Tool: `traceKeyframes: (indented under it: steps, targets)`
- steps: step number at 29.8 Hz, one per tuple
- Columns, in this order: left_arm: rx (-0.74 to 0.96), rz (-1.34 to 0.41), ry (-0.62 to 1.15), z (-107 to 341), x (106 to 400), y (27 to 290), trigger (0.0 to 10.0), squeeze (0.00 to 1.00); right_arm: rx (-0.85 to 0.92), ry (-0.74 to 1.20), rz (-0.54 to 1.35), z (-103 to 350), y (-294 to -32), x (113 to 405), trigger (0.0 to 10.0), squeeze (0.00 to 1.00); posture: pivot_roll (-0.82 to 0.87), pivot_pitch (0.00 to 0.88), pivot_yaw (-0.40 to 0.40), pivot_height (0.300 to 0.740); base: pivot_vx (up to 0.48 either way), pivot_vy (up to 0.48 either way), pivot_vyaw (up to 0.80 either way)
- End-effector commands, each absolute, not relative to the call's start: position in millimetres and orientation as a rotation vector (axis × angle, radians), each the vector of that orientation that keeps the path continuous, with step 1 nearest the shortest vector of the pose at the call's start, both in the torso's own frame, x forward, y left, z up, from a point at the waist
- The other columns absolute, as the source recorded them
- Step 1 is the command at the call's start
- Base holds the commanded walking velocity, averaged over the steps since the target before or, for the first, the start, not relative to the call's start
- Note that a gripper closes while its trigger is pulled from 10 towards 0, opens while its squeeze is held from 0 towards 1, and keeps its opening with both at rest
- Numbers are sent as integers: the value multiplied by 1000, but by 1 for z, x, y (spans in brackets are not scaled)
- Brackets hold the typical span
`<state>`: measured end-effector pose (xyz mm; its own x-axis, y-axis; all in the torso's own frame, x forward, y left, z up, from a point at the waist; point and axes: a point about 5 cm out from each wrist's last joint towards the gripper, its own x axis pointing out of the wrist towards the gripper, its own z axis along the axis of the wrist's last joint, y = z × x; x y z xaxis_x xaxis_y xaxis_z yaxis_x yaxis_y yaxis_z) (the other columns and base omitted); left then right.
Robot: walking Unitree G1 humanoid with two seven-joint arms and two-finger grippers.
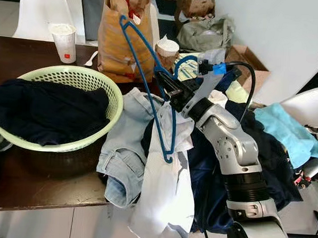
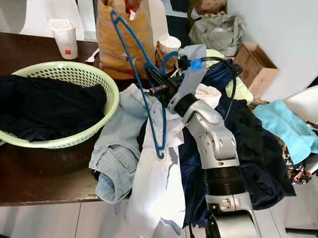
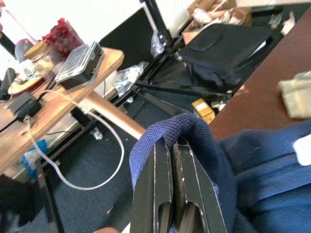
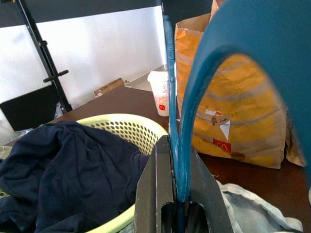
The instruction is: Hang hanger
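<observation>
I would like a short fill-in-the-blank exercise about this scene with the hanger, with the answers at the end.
1. The right gripper is shut on a hanger whose colour is ____.
2. The dark garment lies inside a pale green ____.
3. The left gripper has its fingers shut on navy ____.
4. Behind the hanger stands a brown paper ____.

Answers: blue; basket; fabric; bag

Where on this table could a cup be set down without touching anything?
Bare dark wood of the table lies between the paper cup and green basket, and in front of the basket. The right side is crowded with clothes.
</observation>
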<state>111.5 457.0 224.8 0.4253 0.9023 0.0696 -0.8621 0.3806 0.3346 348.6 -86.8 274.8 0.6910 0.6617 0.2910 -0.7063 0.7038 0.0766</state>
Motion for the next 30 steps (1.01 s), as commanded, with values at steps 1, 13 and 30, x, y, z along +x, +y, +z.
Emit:
traceKeyframes:
  steps: [1,13,30]
  targets:
    - [328,1118,161,213,113,455,10000,0,176,-245,755,274,-93,348,10000,0,58,163,-96,740,0,0,0]
    - [310,1082,110,214,115,452,10000,1000,164,-241,755,273,-94,348,10000,0,59,163,-101,740,0,0,0]
    - [341,740,181,222,153,415,10000,0,151,-235,752,272,-93,348,10000,0,65,168,-89,740,0,0,0]
